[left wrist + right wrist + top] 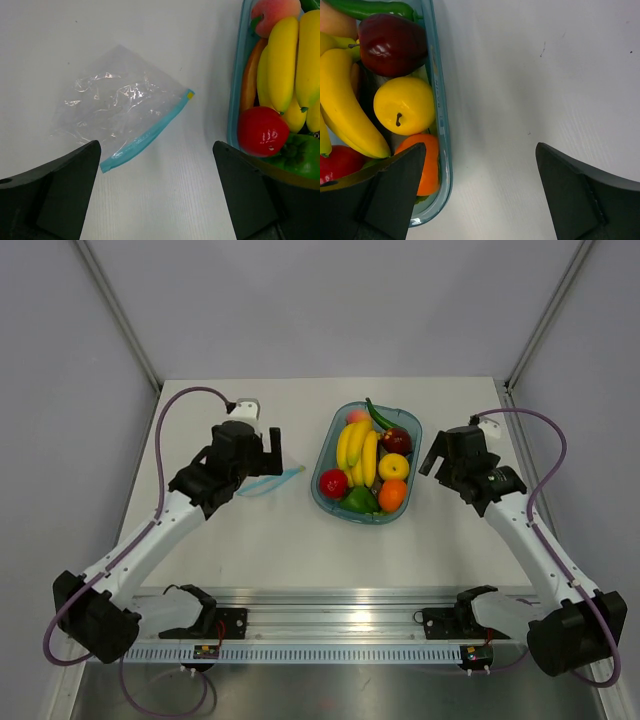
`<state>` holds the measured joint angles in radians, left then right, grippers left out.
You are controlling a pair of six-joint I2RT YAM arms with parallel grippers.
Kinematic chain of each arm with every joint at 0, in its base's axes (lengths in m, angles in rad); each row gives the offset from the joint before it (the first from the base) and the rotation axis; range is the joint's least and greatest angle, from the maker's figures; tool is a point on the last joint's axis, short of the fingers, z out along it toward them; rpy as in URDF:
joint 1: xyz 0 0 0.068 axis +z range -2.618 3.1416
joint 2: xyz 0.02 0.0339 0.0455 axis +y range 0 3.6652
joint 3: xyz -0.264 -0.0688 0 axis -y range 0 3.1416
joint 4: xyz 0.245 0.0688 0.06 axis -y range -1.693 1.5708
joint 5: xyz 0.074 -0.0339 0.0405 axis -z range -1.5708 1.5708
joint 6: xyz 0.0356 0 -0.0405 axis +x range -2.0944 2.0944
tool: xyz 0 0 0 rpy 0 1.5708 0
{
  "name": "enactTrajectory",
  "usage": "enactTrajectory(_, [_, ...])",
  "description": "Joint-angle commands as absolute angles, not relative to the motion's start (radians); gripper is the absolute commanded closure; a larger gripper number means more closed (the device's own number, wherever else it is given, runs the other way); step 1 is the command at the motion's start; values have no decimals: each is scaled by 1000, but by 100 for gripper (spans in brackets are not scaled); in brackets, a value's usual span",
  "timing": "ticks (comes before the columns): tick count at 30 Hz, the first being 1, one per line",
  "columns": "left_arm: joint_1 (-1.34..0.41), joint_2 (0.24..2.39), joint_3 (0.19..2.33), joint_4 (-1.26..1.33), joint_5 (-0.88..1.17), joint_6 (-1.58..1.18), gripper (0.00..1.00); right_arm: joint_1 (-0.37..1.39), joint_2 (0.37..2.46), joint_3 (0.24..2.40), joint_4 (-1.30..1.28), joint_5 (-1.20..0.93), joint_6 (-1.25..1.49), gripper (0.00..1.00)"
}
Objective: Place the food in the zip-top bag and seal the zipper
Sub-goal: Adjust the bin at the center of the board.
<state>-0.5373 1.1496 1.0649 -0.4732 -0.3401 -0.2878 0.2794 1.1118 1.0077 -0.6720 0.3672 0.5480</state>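
Observation:
The clear zip-top bag point(262, 484) lies flat and empty on the table left of the tray, its teal zipper point(147, 134) along the near-right edge. The red fruit point(333, 483), orange fruit point(392, 496) and yellow fruit point(393, 467) sit in the blue-tinted tray point(322, 455). My left gripper point(264, 450) hangs open above the bag; in the left wrist view point(156, 192) it is over bare table beside the zipper. My right gripper point(434, 460) is open and empty just right of the tray; its left finger point(390, 195) overlaps the orange fruit point(422, 165).
The tray also holds yellow bananas point(358, 450), a green pepper point(358, 500), a green chili point(380, 415), a dark red apple point(390, 42) and a peach point(272, 15). Grey walls stand on three sides. A metal rail point(330, 625) runs along the near edge.

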Motion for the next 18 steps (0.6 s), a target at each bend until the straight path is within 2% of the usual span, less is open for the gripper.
enactTrajectory(1, [-538, 1186, 1115, -425, -255, -304, 1, 279, 1115, 1032, -626, 321, 543, 1])
enactTrajectory(8, [-540, 1350, 1227, -468, -74, -327, 1, 281, 1126, 1014, -586, 224, 518, 0])
enactTrajectory(13, [-535, 1442, 1258, -416, -26, -359, 1, 281, 1161, 1029, -594, 174, 512, 0])
enactTrajectory(18, [-526, 1627, 1364, -428, 64, -367, 1, 281, 1177, 1028, -591, 144, 515, 1])
